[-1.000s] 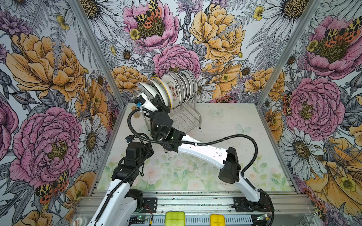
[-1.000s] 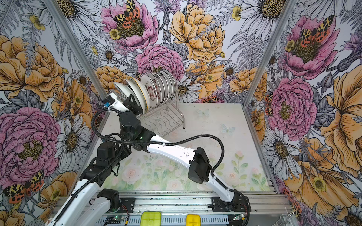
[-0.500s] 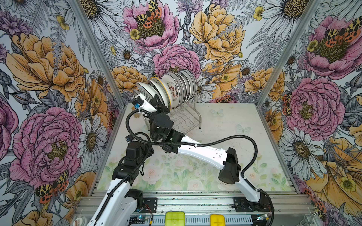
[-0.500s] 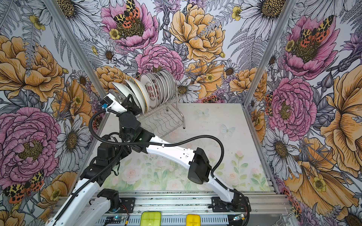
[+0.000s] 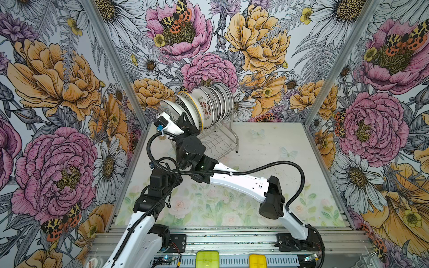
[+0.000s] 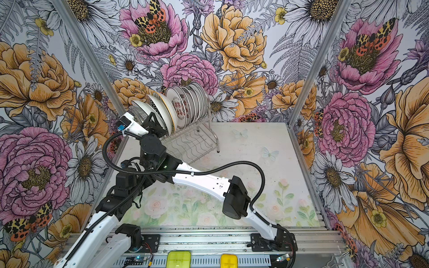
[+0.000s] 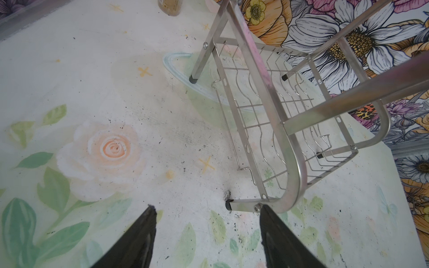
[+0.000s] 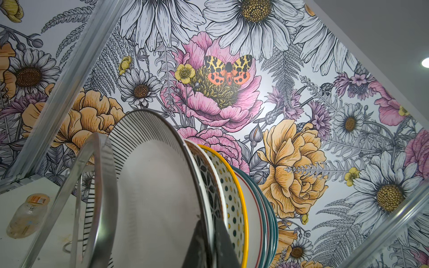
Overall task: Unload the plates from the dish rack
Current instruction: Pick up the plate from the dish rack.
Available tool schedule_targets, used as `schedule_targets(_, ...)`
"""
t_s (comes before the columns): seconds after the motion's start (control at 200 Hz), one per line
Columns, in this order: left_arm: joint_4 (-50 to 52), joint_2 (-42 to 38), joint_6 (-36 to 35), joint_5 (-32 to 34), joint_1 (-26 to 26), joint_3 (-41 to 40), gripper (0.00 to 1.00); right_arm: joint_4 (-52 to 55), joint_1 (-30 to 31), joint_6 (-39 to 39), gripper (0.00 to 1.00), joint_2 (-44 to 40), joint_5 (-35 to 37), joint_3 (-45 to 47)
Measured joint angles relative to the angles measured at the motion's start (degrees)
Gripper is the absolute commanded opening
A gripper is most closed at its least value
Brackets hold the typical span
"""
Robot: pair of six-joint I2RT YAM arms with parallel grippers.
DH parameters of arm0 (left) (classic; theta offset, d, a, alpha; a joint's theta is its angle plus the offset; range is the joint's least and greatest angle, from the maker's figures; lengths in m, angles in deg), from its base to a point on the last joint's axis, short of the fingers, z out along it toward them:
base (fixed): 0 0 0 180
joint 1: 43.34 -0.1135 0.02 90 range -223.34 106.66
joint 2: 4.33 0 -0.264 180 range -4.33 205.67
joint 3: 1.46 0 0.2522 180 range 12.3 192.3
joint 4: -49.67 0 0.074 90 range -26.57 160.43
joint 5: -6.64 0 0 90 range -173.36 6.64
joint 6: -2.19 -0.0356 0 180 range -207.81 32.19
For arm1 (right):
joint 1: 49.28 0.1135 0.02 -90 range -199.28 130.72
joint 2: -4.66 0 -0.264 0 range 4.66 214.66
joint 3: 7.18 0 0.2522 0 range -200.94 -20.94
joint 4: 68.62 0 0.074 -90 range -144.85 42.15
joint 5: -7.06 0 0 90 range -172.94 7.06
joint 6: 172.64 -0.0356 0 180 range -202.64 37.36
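Observation:
Several plates stand on edge in the top tier of the steel dish rack at the back left. My right gripper is shut on the rim of the striped plate at the row's left end. Behind it stand a black-patterned plate and a yellow-rimmed dotted plate. My left gripper hangs open and empty over the table, beside a front foot of the rack. In both top views it is hidden under the right arm.
A small clear jar lies on the table left of the rack, near the wall. The rack's end hoop stands close to the held plate. The right arm and its black cable cross over the left arm. Floral walls enclose three sides.
My right wrist has shifted slightly left at the rack's end and its jaws have closed the last bit on the plate's rim. The left arm has not moved.

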Motion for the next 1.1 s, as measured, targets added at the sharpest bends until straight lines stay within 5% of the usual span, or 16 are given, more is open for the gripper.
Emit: schedule_targets(1.101,-0.3,0.0,0.0,0.0,0.0,0.0,0.7,-26.8,0.6,12.6,0.0,0.4,0.0,0.0)
